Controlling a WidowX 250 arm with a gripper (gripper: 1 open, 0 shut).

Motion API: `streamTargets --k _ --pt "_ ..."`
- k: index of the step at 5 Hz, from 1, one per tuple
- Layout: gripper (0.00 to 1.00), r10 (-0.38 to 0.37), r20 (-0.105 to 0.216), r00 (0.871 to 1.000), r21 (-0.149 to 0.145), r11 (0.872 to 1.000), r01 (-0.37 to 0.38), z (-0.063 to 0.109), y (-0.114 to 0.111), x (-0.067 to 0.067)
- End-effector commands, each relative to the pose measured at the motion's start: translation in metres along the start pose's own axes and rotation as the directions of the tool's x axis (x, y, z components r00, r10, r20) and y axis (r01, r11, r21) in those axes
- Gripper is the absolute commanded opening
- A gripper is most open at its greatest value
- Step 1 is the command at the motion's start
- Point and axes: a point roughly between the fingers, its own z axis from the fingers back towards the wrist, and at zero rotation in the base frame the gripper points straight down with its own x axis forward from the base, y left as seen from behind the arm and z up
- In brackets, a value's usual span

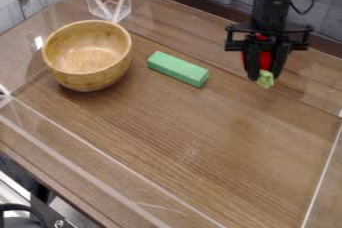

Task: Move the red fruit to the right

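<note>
The red fruit (266, 68) is a small red toy with a light green cap showing at its lower end. It sits between the black fingers of my gripper (265, 70), which is shut on it at the right side of the wooden table, pointing straight down. The green cap hangs above the table surface. Most of the fruit's red body is hidden by the fingers.
A flat green block (178, 69) lies left of the gripper near the table's middle. A wooden bowl (87, 55) stands at the left. Clear plastic walls (40, 132) ring the table (201, 142), with a clear plastic piece (107, 7) at the back left.
</note>
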Motion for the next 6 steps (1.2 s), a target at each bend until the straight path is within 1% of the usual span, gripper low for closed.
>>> streamTargets --k 1,2,3,4,5,6 --pt "0.00 0.016 0.051 0.999 -0.047 0.999 -0.014 0.020 -0.004 0.011" --pt "0.00 0.035 0.052 0.998 -0.050 0.998 -0.032 0.020 -0.004 0.015" --pt "0.00 -0.066 0.044 0.997 -0.037 0.997 0.068 0.016 -0.009 -0.002" --pt "0.00 -0.176 0.033 0.984 -0.021 0.984 0.176 0.006 -0.016 -0.020" --pt "0.00 -0.260 0.026 0.965 -0.010 0.965 0.260 -0.005 -0.019 -0.031" --pt "0.00 -0.297 0.018 0.955 -0.011 0.955 0.297 -0.012 -0.019 -0.036"
